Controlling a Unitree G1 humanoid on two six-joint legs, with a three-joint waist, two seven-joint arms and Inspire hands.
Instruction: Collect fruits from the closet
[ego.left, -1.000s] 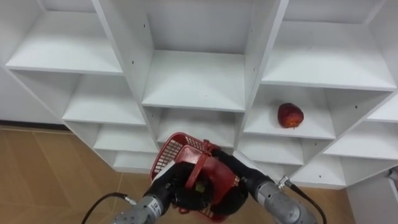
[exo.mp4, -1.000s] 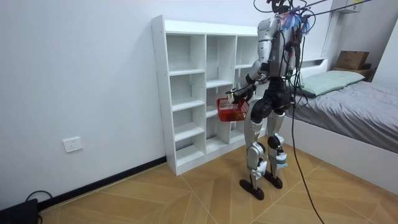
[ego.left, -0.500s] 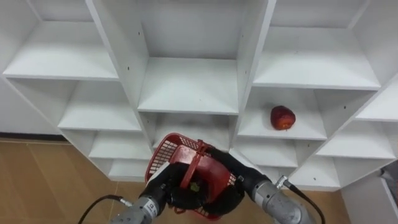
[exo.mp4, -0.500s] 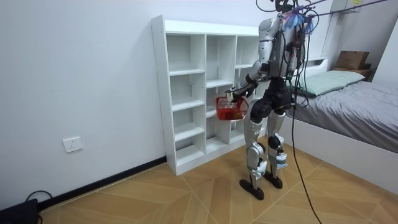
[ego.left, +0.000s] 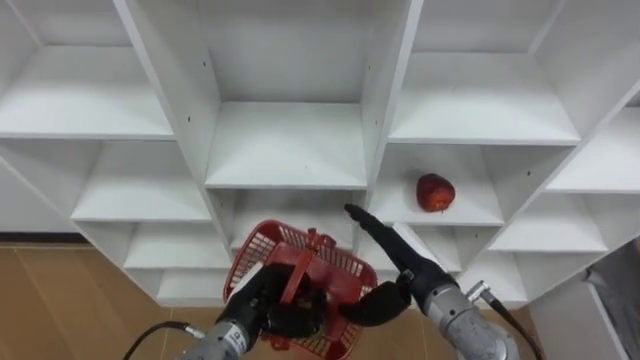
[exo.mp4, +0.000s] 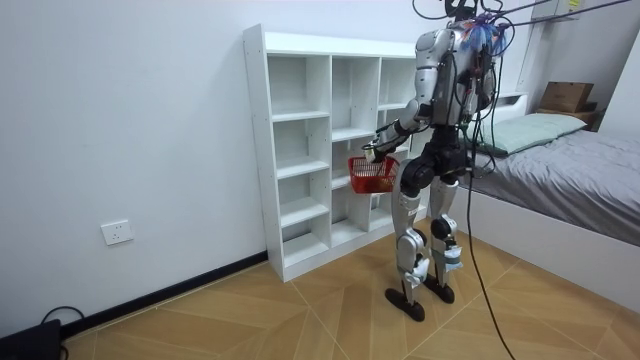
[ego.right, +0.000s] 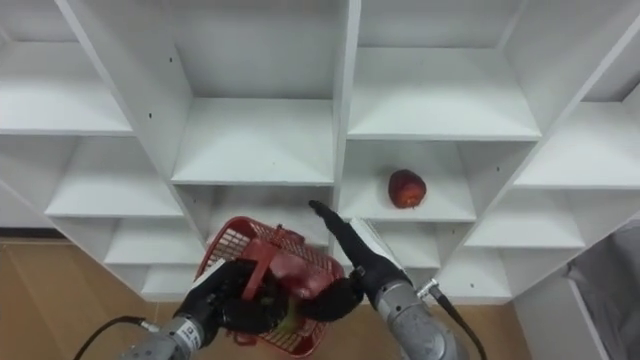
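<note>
Red fruit (ego.left: 435, 192) on its shelf (ego.left: 478, 207) — right hand (ego.left: 388, 252) straight-fingered nearby — left hand (ego.left: 268, 305) tight round basket (ego.left: 262, 248) handle.

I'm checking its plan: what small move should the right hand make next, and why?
Probably reach the open right hand up and right into the compartment holding the apple: its straight fingers point too far left and stop short, while the left hand grips the basket.

Left arm: enters from the lower left, forearm reaching forward.
Left hand (ego.left: 268, 306): fingers curled round the basket handle (ego.left: 299, 276).
Right hand (ego.left: 398, 268): fingers straight, stretched forward and upward, thumb spread low.
Stance: upright on both feet, forearms out at hip height.
</note>
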